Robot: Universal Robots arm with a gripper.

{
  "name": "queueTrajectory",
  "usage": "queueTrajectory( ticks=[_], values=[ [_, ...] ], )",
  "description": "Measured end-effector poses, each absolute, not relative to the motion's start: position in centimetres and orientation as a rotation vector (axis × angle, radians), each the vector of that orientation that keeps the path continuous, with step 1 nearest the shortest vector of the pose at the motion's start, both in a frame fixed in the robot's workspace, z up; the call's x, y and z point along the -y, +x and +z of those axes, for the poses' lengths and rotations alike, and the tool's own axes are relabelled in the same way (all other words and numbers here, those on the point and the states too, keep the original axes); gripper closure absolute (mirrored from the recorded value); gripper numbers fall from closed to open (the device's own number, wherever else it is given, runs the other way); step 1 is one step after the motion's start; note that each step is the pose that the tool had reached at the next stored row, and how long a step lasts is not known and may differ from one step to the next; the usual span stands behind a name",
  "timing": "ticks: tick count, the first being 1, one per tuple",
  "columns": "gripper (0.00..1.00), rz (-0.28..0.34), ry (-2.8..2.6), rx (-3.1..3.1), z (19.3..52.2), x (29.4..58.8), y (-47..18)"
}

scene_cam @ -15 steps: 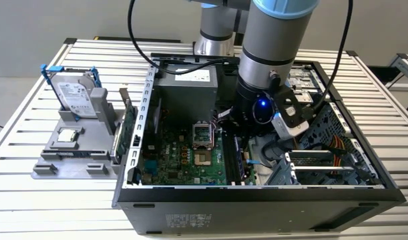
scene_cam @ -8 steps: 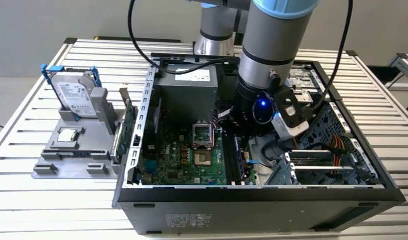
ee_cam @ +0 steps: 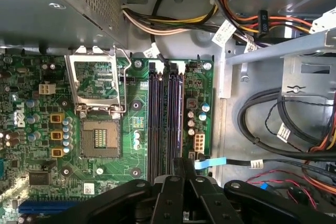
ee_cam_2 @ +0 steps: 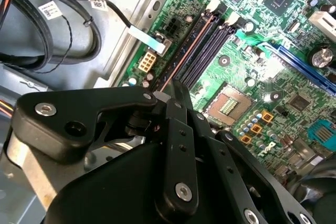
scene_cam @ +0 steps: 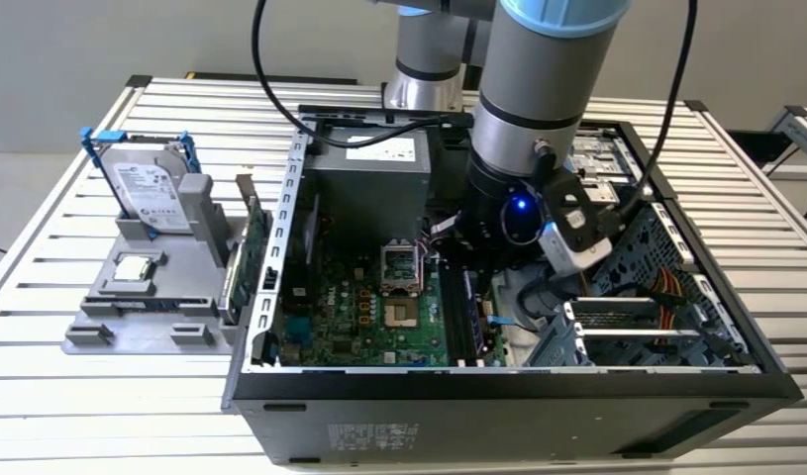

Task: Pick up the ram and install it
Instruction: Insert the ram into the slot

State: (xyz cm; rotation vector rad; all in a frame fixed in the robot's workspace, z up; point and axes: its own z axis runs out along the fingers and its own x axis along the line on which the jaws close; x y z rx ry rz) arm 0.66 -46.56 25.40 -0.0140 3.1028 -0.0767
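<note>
Inside the computer case (scene_cam: 284,198), the tool (ee_cam: 178,163) reaches down over the memory slots (ee_cam: 165,119)

You're looking at a table (scene_cam: 93,386) of pale metal slats running across the exterior view, lit evenly from above. Behind it stands a plain grey wall (scene_cam: 99,40). At the exterior view's right edge, a second slatted table (scene_cam: 802,134) sits just apart from the first, with grey floor (scene_cam: 766,163) showing in the gap between them.
</note>
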Motion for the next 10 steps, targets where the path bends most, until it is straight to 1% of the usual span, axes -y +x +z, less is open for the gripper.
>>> queueTrajectory(
  ticks=[10],
  values=[
    [1.00,-0.074,-0.151,-3.097,25.38,46.29,0.65]
  ],
)
